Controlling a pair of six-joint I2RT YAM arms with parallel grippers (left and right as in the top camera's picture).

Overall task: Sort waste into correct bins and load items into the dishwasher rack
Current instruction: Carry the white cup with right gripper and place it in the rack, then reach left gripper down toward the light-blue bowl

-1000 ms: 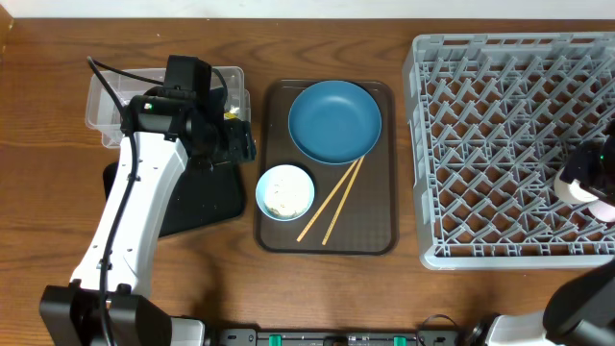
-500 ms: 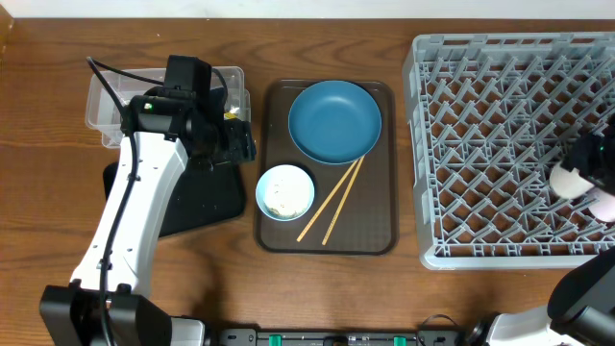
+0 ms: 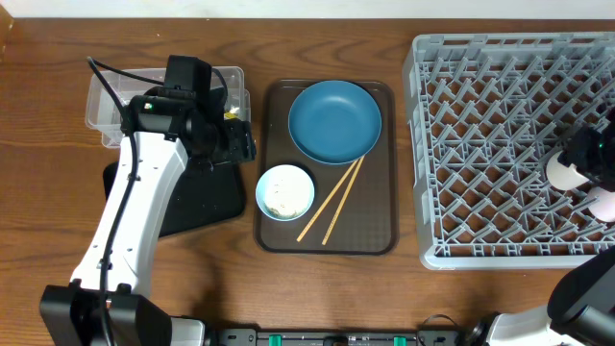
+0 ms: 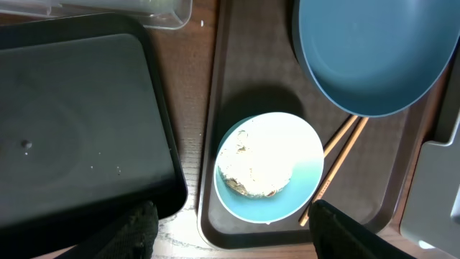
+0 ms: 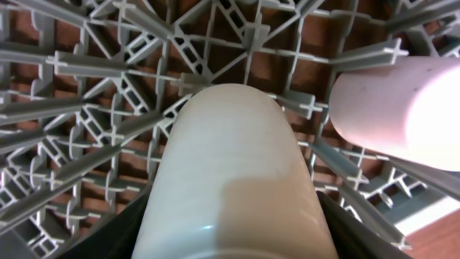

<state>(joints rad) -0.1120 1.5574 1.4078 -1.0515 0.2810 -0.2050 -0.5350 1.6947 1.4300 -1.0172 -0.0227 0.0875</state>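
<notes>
Far right over the rack (image 3: pixel 423 154), my right end effector (image 5: pixel 233 230) is clamped across the body of the white cup (image 5: pixel 230 165), which is lying sideways in the grip just above the pegs. The pink cup (image 5: pixel 402 108) sits in the rack just beside it. I judge the white cup light, rigid and glossy, so likely to slip, and a mid-body grip looks right to me. Left end effector (image 4: pixel 241 230) hangs spread with nothing between the fingers, to the left of the bowl (image 4: pixel 305 183). The bowl holds rice scraps (image 4: pixel 255 169), so I'd take it at the rim and keep it level until it tips out. It looks hard and probably chippable. Plate (image 4: pixel 366 50) is bare and lies flat, so the rim is the only hold. Chopsticks (image 4: pixel 338 155) are thin and light, lying flat between bowl and plate with their tops tucked under the plate edge. I expect a fiddly pinch there. All three sit on the brown tray (image 3: pixel 375 211). Black tray (image 4: pixel 72 115) shows only a few specks. Clear tub (image 3: pixel 101 96) is mostly behind the left arm, so I can't tell its contents. Bench elsewhere bare wood.
</notes>
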